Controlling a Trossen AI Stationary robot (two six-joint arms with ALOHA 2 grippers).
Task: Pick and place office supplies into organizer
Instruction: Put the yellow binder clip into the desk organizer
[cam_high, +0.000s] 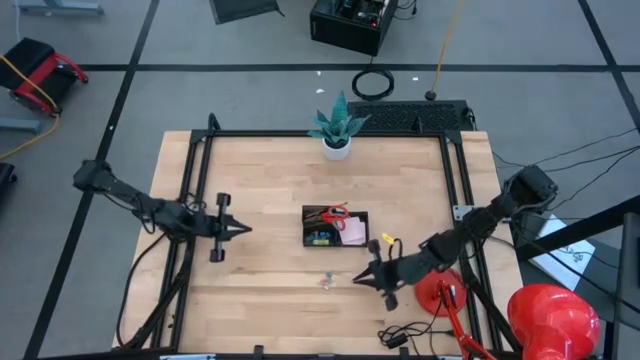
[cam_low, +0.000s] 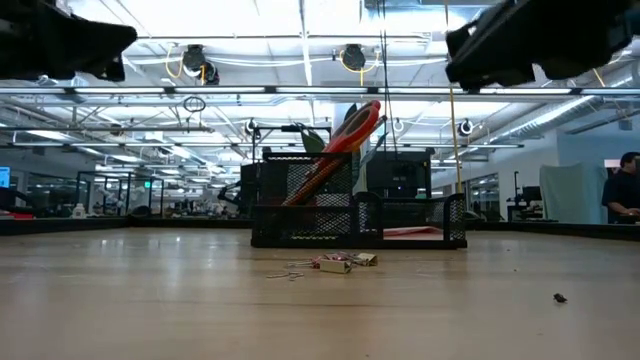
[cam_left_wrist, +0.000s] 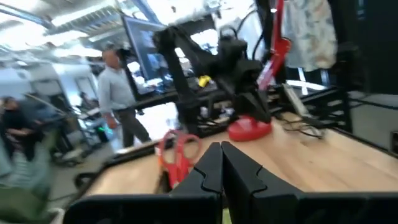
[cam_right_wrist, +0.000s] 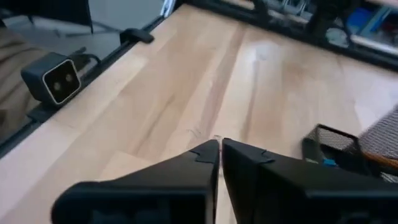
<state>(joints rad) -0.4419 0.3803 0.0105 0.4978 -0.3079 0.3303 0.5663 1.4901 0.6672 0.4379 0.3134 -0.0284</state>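
I see the wooden bench (cam_high: 270, 290), black organizer (cam_high: 335, 226) near its middle holding red-handled scissors (cam_high: 334, 213) and pink sticky-note pad (cam_high: 354, 231), my left hand (cam_high: 243, 229) pressed together left of it, right hand (cam_high: 358, 279) together near the small clips (cam_high: 326, 280)

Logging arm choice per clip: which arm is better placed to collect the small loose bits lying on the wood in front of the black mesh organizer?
Right. The right gripper hovers close beside the small pale clips; the left gripper waits farther away.
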